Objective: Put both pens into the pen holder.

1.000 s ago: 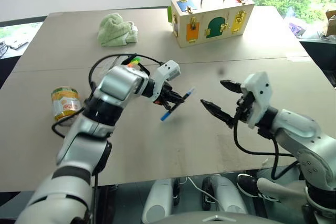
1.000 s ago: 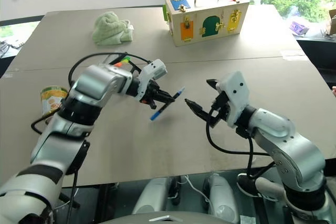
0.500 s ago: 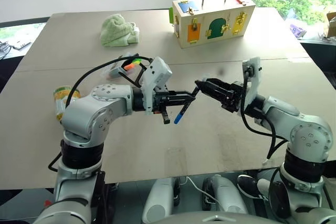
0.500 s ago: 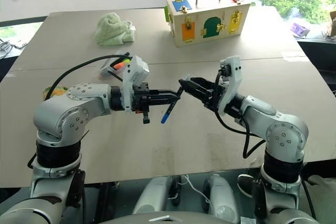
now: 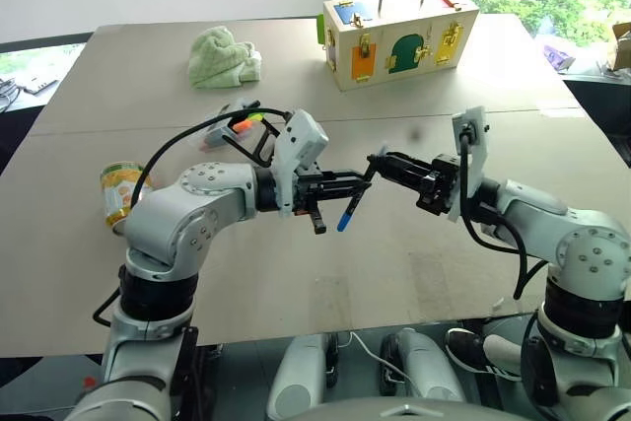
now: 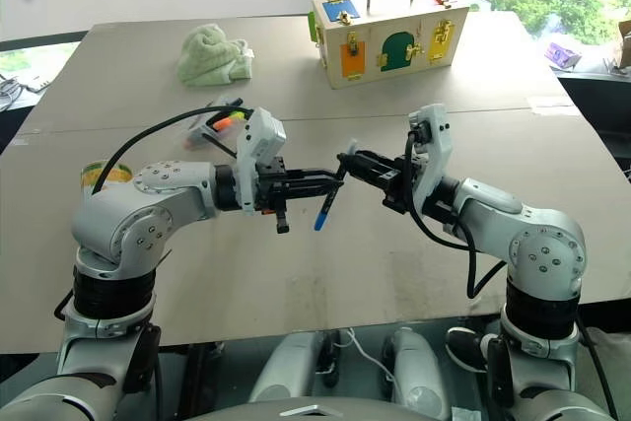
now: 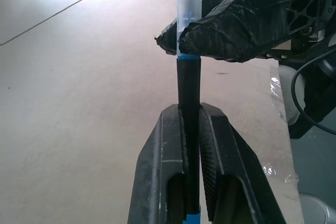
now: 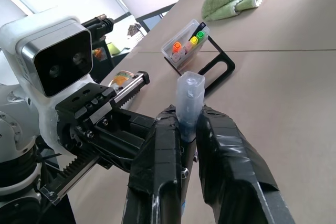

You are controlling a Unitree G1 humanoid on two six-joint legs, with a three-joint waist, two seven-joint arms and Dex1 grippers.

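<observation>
Brown tabletop (image 5: pixel 296 273) under daylight from a window at the far edge. Above its middle, left gripper (image 5: pixel 359 180) clamped shut on the black barrel of a blue-ended pen (image 5: pixel 352 206), pointing toward the robot's right. Right gripper (image 5: pixel 378 160) closed on the same pen's clear cap (image 8: pixel 189 98), coming in from the opposite side, so both sets of fingertips meet on one pen. Long axis steeply tilted: capped end up and slightly toward the right, blue tail (image 6: pixel 322 221) down and toward the robot, hanging free above the table. Seen along the left fingers (image 7: pixel 220 171), barrel runs straight up between them, with the taped right fingers (image 7: pixel 247 30) crossing it just past the blue band. Further out, behind the left arm, pen holder (image 8: pixel 185 47) lying on its side on its black wire frame, orange, yellow and green marker caps facing out. Yellow tin (image 5: pixel 122 194) near the left edge, green cloth (image 5: pixel 223 56) and wooden latch box (image 5: pixel 398 35) at the far side. Second pen not made out.
</observation>
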